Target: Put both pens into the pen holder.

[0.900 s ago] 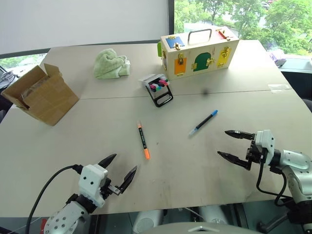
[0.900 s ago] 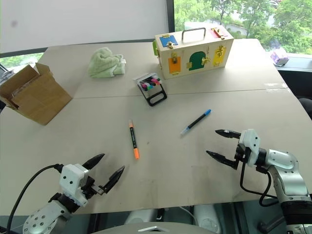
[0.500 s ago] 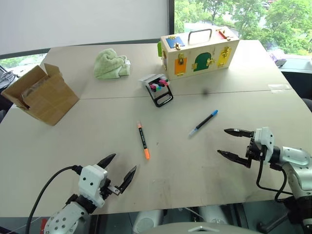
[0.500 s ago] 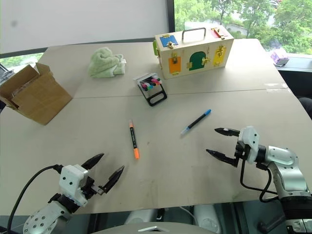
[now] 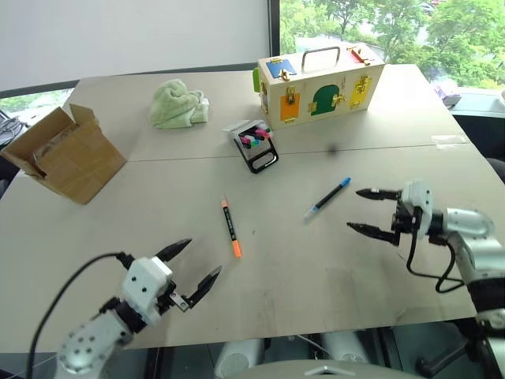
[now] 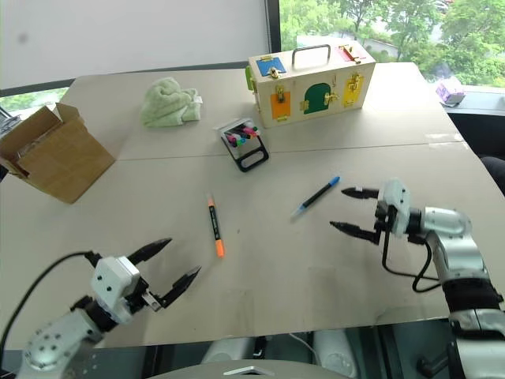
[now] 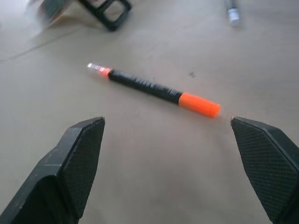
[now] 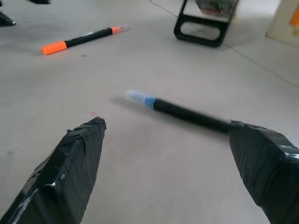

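Note:
The orange-capped pen [image 5: 231, 227] lies flat near the table's middle, beyond my left gripper [image 5: 204, 256], which is open and empty and points at it. The blue-capped pen [image 5: 328, 197] lies slanted to its right. My right gripper [image 5: 353, 209] is open and empty, its tips a short way right of the pen's blue end. In the right wrist view the blue-capped pen [image 8: 187, 114] lies just past the open fingers. The pen holder [image 5: 254, 142], a small white box with a black wire frame and coloured caps, stands farther back in the middle.
Behind the holder stands a wooden latch box [image 5: 319, 83] with a handle. A green cloth [image 5: 180, 103] lies at the back left. An open cardboard box [image 5: 67, 154] sits at the left. The table's front edge [image 5: 316, 328] runs just under both arms.
My right gripper has moved away from the front edge and slightly left, closer to the blue-capped pen, still open. The left gripper has hardly moved. Both pens lie as before.

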